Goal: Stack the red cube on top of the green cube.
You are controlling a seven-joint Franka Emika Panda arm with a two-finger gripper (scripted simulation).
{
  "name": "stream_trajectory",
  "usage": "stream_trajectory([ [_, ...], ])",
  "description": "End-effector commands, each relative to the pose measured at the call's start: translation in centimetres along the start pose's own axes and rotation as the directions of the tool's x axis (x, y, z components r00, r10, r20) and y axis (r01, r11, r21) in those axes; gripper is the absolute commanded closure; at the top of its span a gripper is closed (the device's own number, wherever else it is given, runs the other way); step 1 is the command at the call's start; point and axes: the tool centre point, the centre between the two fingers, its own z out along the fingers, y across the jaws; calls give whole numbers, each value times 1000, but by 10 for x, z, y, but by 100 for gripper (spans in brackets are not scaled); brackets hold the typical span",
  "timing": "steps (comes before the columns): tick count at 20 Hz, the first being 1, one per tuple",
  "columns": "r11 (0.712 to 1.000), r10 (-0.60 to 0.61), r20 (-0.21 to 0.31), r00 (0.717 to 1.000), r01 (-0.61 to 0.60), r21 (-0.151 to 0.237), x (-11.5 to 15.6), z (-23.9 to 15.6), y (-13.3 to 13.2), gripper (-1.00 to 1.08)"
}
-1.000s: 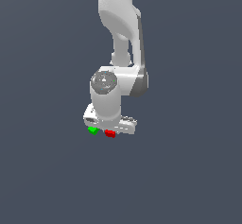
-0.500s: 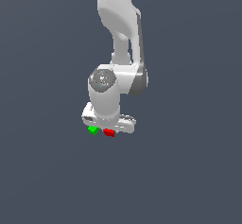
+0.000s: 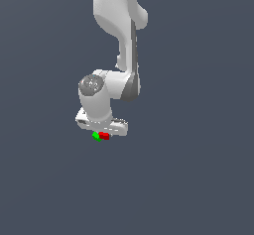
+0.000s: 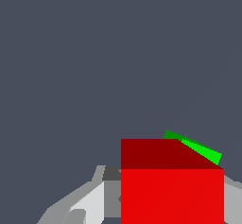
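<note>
In the wrist view the red cube [image 4: 171, 185] sits between the fingers [image 4: 90, 202] of my gripper [image 4: 165, 209], which is shut on it. A sliver of the green cube [image 4: 201, 148] shows just behind the red one, mostly hidden by it. In the exterior view the red cube [image 3: 104, 136] sits right beside the green cube [image 3: 95, 136], on its right, directly under the gripper [image 3: 102, 133]. The fingers are hidden there by the hand. I cannot tell whether the two cubes touch.
The white arm [image 3: 116, 40] rises above the hand [image 3: 101, 124]. The flat dark grey floor [image 3: 198, 179] spreads all around with nothing else on it.
The hand and the red cube have moved toward the exterior view's left, closing the gap to the green cube. The green cube has stayed put.
</note>
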Motion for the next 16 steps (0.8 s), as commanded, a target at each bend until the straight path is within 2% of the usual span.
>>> stream_trajectory([
  [1,1000,1,0,1000,-1,0,-6,10,20,108],
  [6,1000,1,0,1000,-1,0,-14,23,45,108],
  [11,1000,0,0,1000,0,0,-14,26,50,108],
  [12,1000,0,0,1000,0,0,-14,26,50,-92],
  [16,1000,0,0,1000,0,0,-14,26,50,-92],
])
